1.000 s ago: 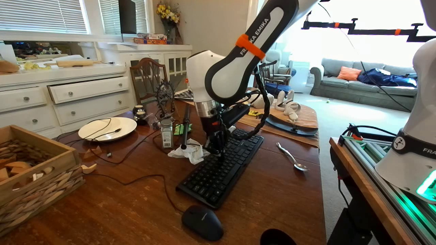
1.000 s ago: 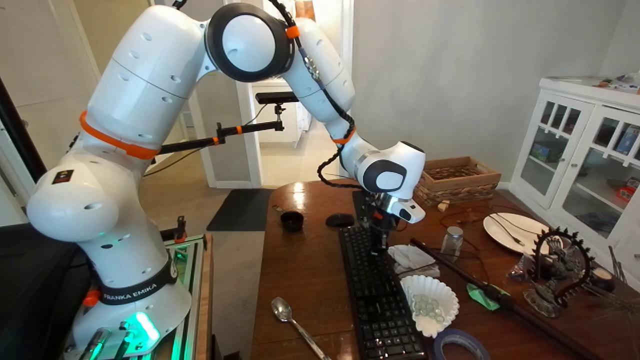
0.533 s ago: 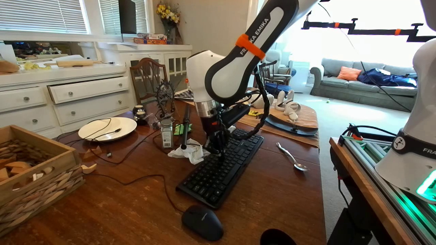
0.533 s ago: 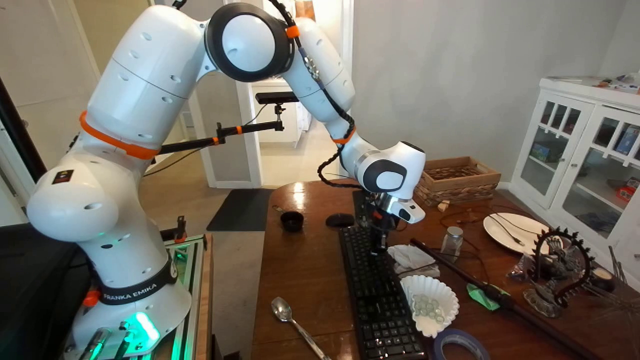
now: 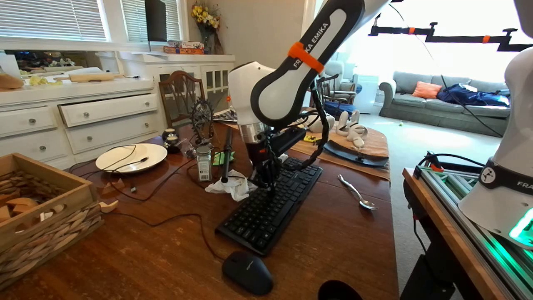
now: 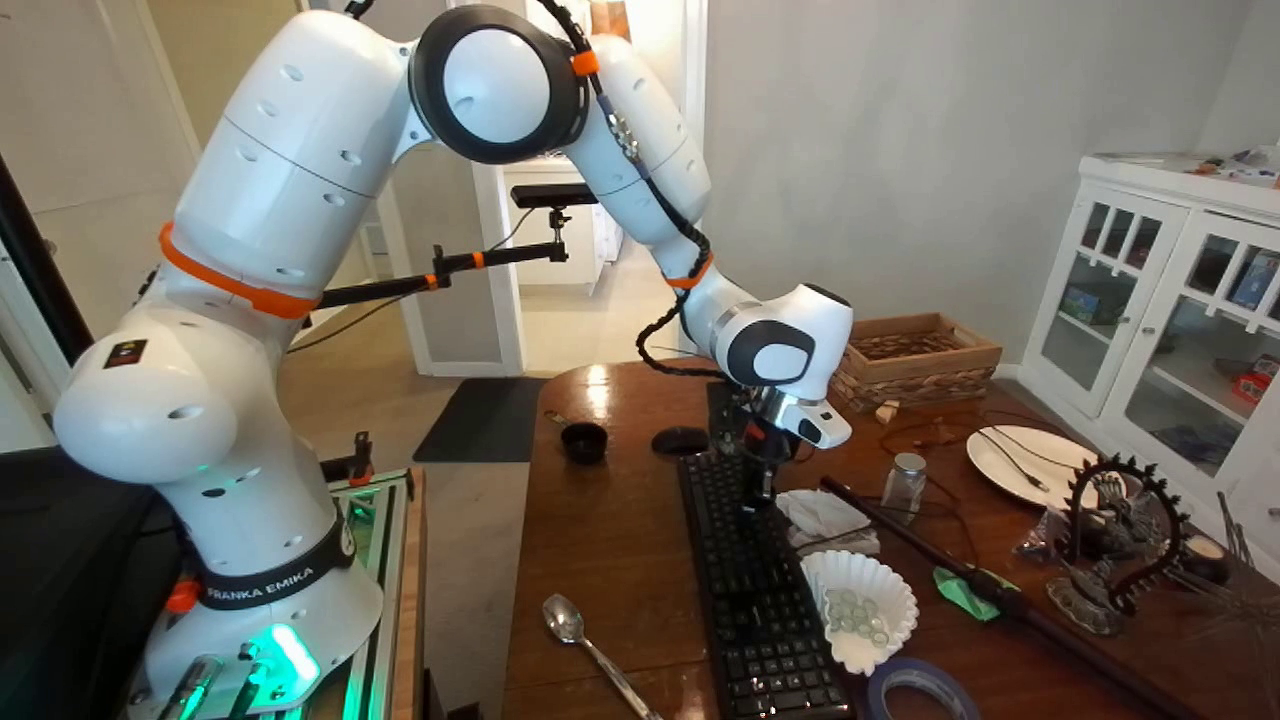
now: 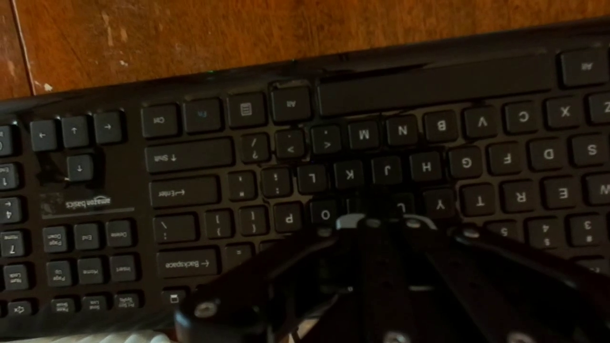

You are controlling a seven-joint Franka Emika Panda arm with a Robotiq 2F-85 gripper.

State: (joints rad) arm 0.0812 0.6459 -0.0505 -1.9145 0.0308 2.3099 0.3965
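A black keyboard (image 5: 266, 227) lies on the brown wooden table, seen in both exterior views. Over its letter keys my gripper (image 5: 271, 193) points downward, jaws together with nothing held. The wrist view shows the keyboard (image 7: 190, 157) upside down, and the shut gripper (image 7: 376, 212) comes in from the bottom. Its dark tips cover the I key and part of the U key (image 7: 401, 205), with the O key (image 7: 325, 214) just to the left. Whether the tips press on a key or hover just above it, I cannot tell.
A black mouse (image 5: 247, 273) sits off the keyboard's end. A silver spoon (image 6: 565, 620) lies on one side. On the opposite side are a crumpled white cloth (image 6: 825, 520), a fluted white bowl (image 6: 905, 600), blue tape (image 6: 925, 672), a glass jar (image 6: 905, 485) and a long black rod (image 6: 900, 540).
My gripper has shifted only very slightly above the keyboard and has stayed shut. The keyboard and the other objects stand as they were.
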